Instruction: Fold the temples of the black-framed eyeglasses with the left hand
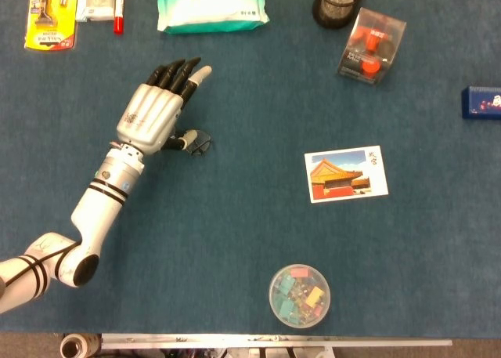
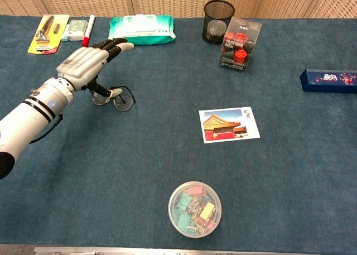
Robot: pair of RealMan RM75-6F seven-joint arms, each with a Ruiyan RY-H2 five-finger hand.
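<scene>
- The eyeglasses (image 2: 114,100) lie on the blue table (image 2: 139,154) at its left side, partly covered by the left hand (image 1: 153,111) in the head view.
- The hand's fingers (image 2: 114,44) stretch out flat above the glasses while the thumb reaches down to the frame; whether it grips anything I cannot tell.
- Behind it lie a pack of wipes (image 2: 142,29), a red marker (image 2: 88,32) and a yellow razor card (image 2: 47,33).
- To the right sit a postcard (image 2: 228,124), a mesh pen cup (image 2: 217,14) and a clear box with red parts (image 2: 240,44).
- Near the front edge stands a tub of clips (image 2: 194,208); a dark blue box (image 2: 329,79) lies far right.
</scene>
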